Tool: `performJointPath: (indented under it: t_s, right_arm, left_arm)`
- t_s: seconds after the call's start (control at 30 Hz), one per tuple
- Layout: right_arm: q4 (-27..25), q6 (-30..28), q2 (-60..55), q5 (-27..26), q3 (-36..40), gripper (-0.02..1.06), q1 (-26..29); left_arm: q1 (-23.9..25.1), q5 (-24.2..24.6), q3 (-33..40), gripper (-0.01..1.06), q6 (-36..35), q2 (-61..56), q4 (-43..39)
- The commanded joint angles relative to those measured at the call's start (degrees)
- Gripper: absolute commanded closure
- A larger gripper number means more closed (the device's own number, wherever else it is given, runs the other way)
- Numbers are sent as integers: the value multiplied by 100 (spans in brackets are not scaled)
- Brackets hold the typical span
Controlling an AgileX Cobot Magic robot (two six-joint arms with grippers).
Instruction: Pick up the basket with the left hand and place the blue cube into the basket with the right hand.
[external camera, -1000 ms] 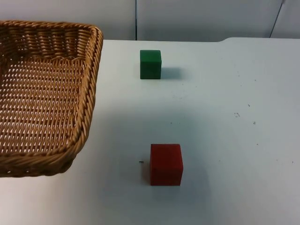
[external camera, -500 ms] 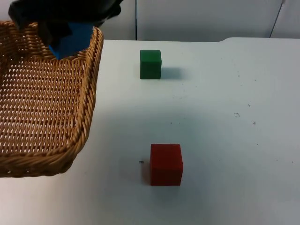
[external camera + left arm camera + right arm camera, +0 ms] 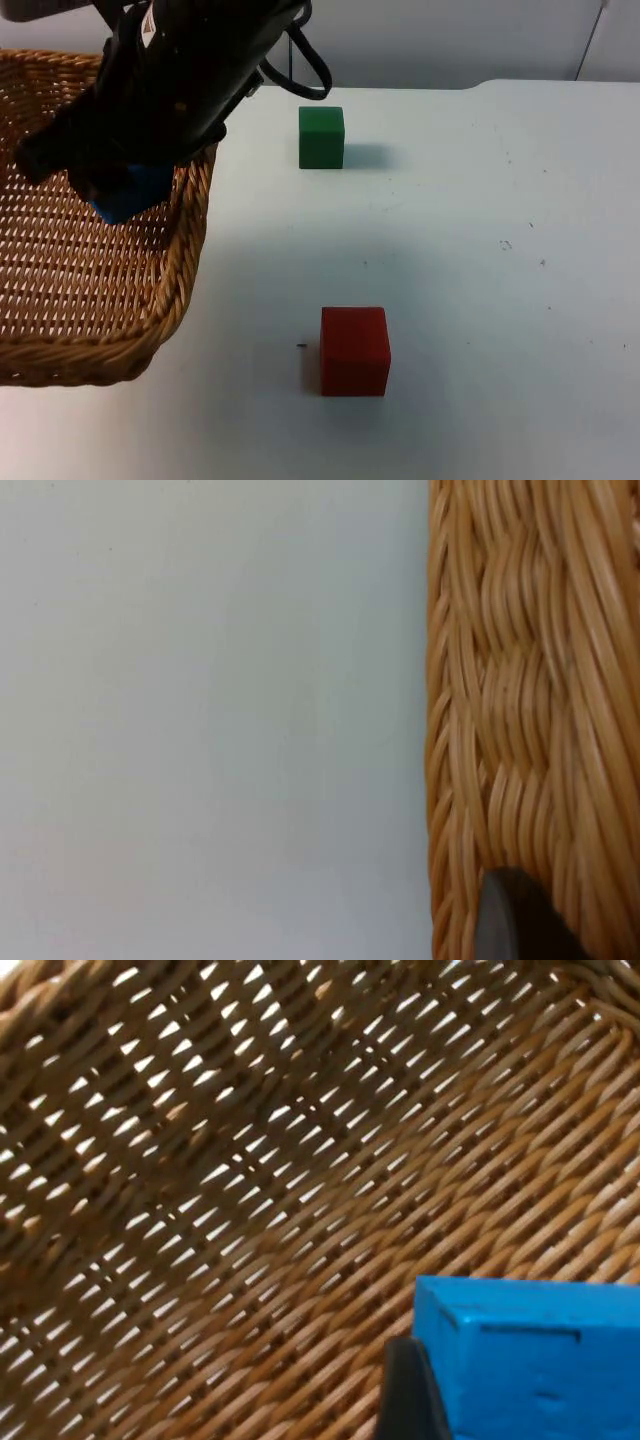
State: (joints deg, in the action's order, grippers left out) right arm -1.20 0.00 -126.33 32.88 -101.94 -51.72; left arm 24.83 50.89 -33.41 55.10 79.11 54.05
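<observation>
- The desk (image 3: 500,300), white with a few dark specks, ends at a grey partition wall (image 3: 430,40).
- The basket (image 3: 90,270), woven of tan wicker with a thick braided rim, sits over the desk's left edge; the left gripper (image 3: 515,920) is against its rim, grip cannot be told.
- The right gripper (image 3: 115,190) clamps the blue cube (image 3: 130,192), matte and sharp-edged, above the basket's open weave floor.
- A red cube (image 3: 354,350) sits near the desk's front edge.
- A green cube (image 3: 321,137) sits near the far edge.
</observation>
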Motion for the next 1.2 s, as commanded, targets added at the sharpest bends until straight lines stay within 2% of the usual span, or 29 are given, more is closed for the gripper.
performJointPath:
  t_s: [0.0,0.17,0.27,0.37,0.4,0.43,0.53,0.57,0.77,1.0,1.17]
  right_arm:
    - [-71,-101,-65,-90,-35,105,-29]
    - [-71,-101,-210,-90,-35,104,-29]
    - [-71,-101,-219,-132,-35,98,-29]
    - [-71,-101,-219,-234,-35,70,-29]
    - [-71,-101,-219,-282,-35,52,-29]
    - [-71,-101,-219,-282,-35,52,-29]
    - [-60,-34,-193,-336,-35,22,-29]
    - [-60,-34,-145,-336,-35,15,-29]
    - [-28,0,122,-274,-35,13,-29]
    - [491,110,815,388,-35,18,-6]
    - [613,110,1153,652,-35,18,-6]
  left_arm:
    - [12,153,-3,105,-3,-64,242]
    - [12,163,-3,105,-3,-64,242]
    - [12,164,-3,105,-3,-64,263]
    - [12,164,-3,105,-3,-64,263]
    - [12,164,-3,105,-3,-64,263]
    - [12,164,-3,105,-3,-64,263]
    - [12,164,-3,105,-3,-64,277]
    - [12,153,-3,105,-3,-64,276]
    - [12,141,-3,105,-3,-64,276]
    - [12,105,-3,105,-3,-64,313]
    - [12,89,-3,105,-3,-64,312]
